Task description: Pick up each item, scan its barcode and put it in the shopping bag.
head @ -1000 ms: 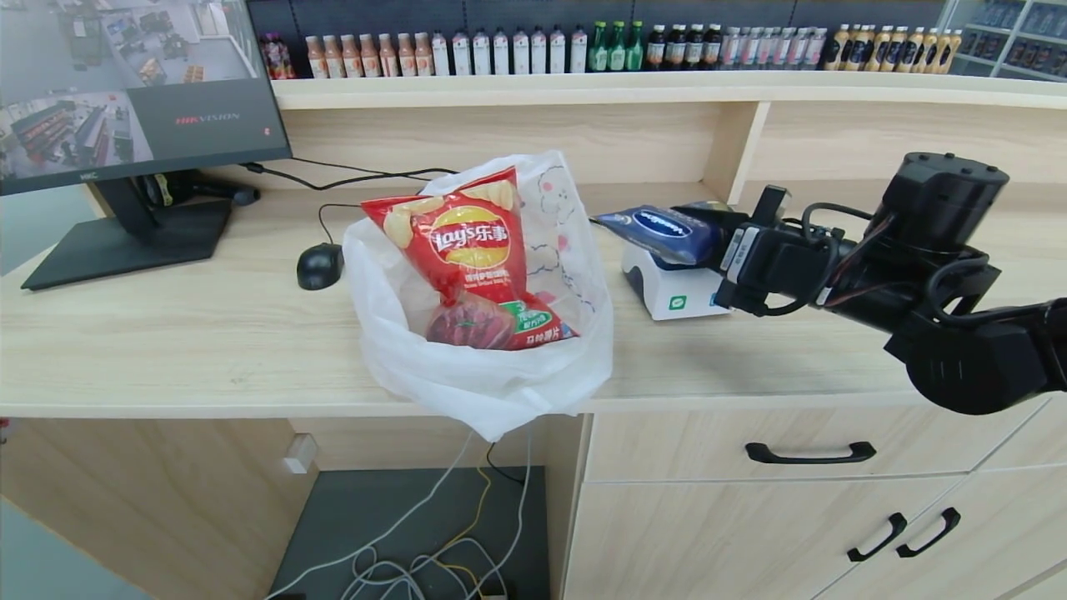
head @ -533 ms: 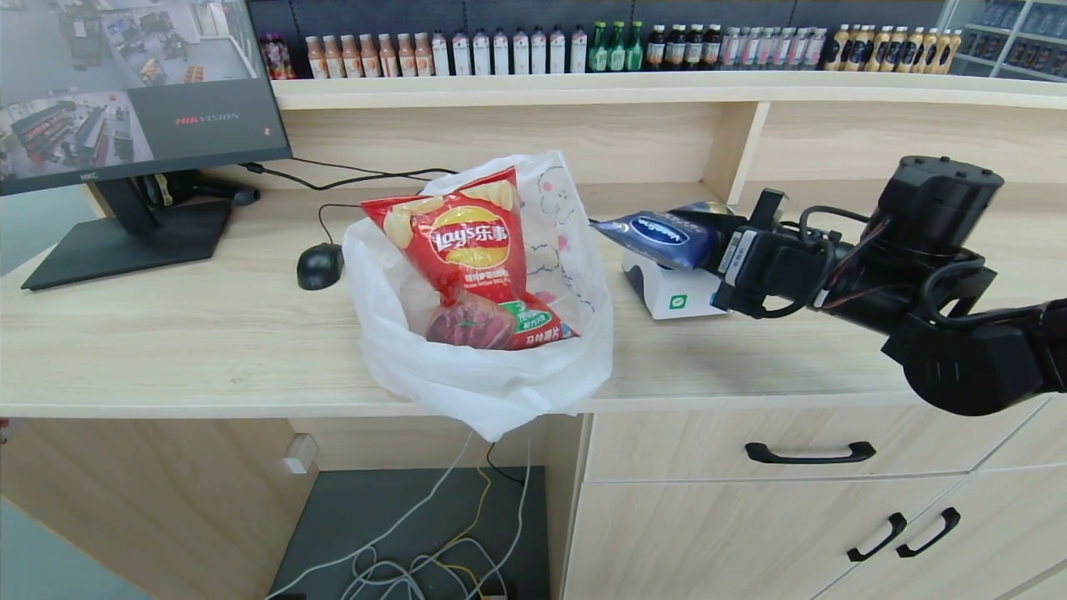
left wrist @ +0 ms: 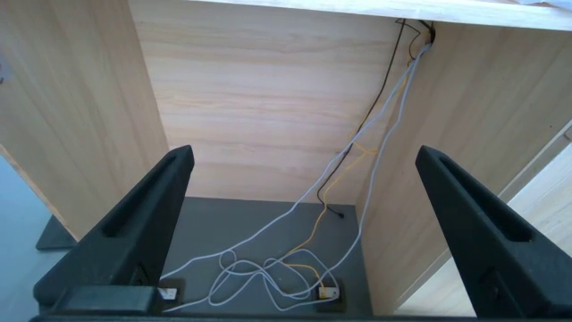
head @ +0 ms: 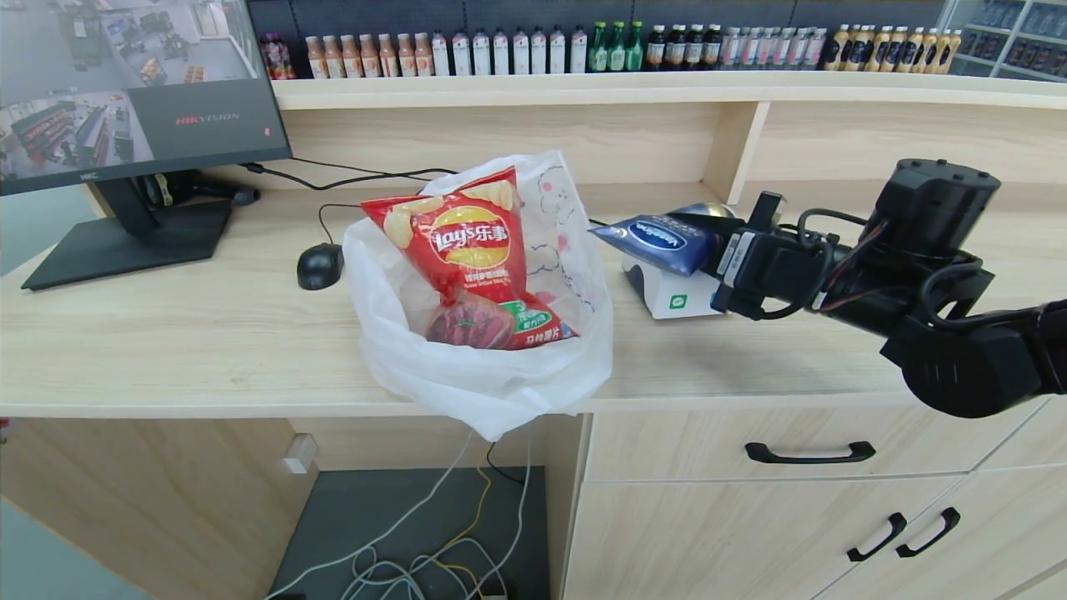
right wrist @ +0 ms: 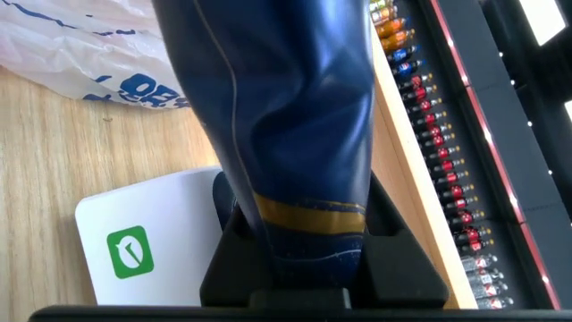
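My right gripper [head: 707, 242] is shut on a dark blue pouch [head: 657, 240], held level just above the white barcode scanner [head: 671, 293] on the counter. From the right wrist view the blue pouch [right wrist: 277, 116] runs between the fingers, over the white scanner [right wrist: 152, 246]. To the left stands the white shopping bag [head: 488, 367], holding a red chips bag [head: 458, 237]. My left gripper [left wrist: 299, 233] hangs open below the counter, facing the cable recess.
A monitor [head: 125, 83] on its stand is at the back left, with a black mouse [head: 319, 266] beside the bag. Bottles line the shelf [head: 633, 46] behind the counter. Drawers [head: 809, 454] sit under the counter at right; loose cables [left wrist: 295, 268] lie below.
The right gripper has held the blue pouch almost still over the scanner. The bag and its contents have stayed put.
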Motion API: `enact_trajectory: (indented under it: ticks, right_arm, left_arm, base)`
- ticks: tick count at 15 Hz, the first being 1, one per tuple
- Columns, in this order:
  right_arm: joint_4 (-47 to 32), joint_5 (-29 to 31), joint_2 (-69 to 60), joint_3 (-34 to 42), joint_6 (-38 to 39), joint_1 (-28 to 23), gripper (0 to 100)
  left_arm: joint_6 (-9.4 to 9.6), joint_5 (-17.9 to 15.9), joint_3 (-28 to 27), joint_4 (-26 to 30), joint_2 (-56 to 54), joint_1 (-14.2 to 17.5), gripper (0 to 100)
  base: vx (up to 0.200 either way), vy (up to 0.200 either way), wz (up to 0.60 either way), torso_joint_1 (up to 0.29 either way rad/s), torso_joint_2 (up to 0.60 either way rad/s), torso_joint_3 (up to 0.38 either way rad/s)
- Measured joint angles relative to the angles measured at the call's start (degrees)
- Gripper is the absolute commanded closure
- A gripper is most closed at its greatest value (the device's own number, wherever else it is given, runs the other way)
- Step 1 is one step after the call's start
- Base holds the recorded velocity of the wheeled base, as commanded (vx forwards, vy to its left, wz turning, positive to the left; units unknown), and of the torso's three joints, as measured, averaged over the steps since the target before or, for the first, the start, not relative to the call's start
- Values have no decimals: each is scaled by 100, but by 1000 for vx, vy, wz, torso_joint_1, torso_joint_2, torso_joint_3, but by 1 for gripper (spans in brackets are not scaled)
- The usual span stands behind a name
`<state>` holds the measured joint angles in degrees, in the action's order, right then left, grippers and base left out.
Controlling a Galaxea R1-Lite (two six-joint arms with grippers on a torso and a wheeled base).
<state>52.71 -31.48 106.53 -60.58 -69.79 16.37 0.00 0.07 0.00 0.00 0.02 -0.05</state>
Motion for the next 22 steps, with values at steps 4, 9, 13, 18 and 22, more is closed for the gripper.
enact_trajectory:
  ticks: [4,9,13,18,22]
  right_arm:
    - [2,2,0,46,9,9,100]
    - [-5,15,-30,27,38,38,100]
    - [-9,35,-105,21,119,46,100]
    - [-6,90,-336,-23,488,121,100]
    - [27,143,-612,-65,859,160,100]
  left_arm:
    - [-2,0,0,0,0,2,0]
    - [0,0,0,0,0,0,0]
    - [0,0,0,0,0,2,0]
    - [-2,0,0,0,0,2,0]
    - [-5,0,0,0,0,2,0]
  base:
    - [0,0,0,0,0,0]
    - [0,0,0,0,0,0]
    - [0,0,0,0,0,0]
    - [0,0,0,0,0,0]
    - [0,0,0,0,0,0]
